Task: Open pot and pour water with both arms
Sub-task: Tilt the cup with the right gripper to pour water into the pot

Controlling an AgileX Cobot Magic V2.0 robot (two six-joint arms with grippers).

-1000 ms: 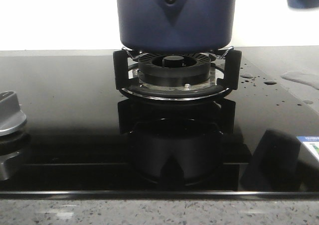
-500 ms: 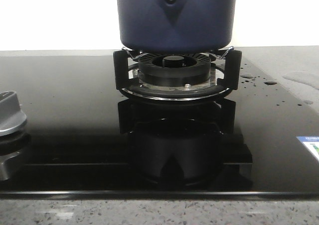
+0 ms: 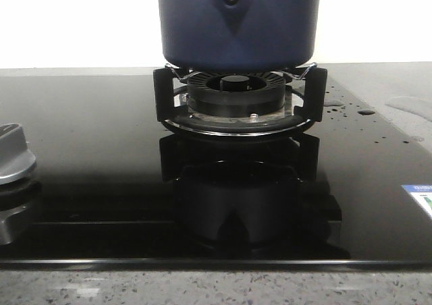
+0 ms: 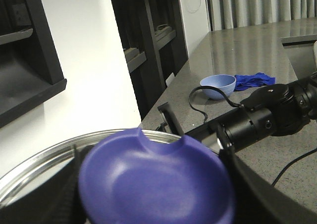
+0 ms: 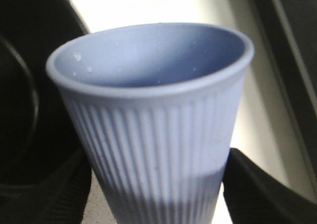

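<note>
The dark navy pot (image 3: 237,21) stands on the burner support in the front view; its top is cut off. Water lies as small drops (image 3: 335,103) and a shallow puddle (image 3: 408,106) to its right. Neither gripper shows in the front view. In the left wrist view, my left gripper (image 4: 153,189) is shut on a purple-blue lid knob (image 4: 158,174), with the lid's silver rim (image 4: 44,159) behind it. In the right wrist view, my right gripper (image 5: 158,194) is shut on a ribbed light-blue cup (image 5: 153,110); a few water drops show inside the cup.
The black burner ring (image 3: 235,96) sits under the pot on a glossy black hob. A grey stove knob (image 3: 13,156) is at the left. A label (image 3: 420,197) is at the right edge. The left wrist view shows my right arm (image 4: 262,120), a blue bowl (image 4: 218,86) and a blue cloth (image 4: 254,79).
A blue object at the front view's top right and a dark reflection on the hob at the lower right, both present a second ago, have left the view. The pot has not moved.
</note>
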